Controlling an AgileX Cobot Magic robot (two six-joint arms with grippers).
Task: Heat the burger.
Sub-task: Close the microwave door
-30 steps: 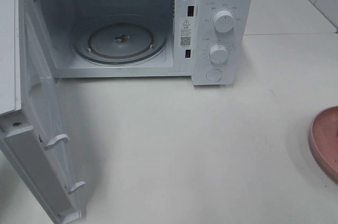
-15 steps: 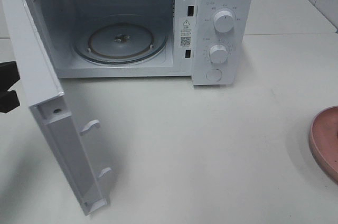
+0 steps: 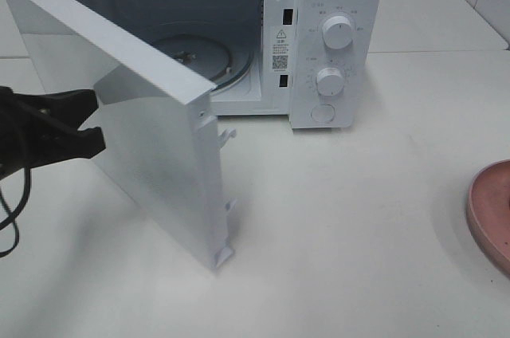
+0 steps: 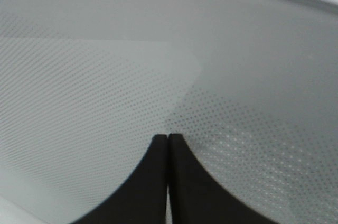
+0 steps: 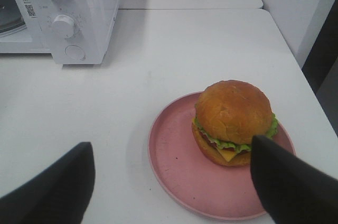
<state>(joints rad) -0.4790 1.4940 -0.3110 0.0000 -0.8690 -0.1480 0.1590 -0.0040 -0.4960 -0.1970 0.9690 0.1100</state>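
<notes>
The half-swung microwave door (image 3: 151,115) partly blocks the oven opening; the left gripper (image 3: 94,121), clenched empty, presses its outer face. The right gripper (image 5: 171,174) hangs spread over the whole, upright burger (image 5: 234,122) on its pink plate (image 5: 174,171).

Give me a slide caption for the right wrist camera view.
Open right gripper hovering above the burger on its pink plate, white microwave behind.

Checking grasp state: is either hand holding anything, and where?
Nothing is held. The left hand is shut and empty, tips against the microwave door. The right hand is open above the burger, not gripping it.
</notes>
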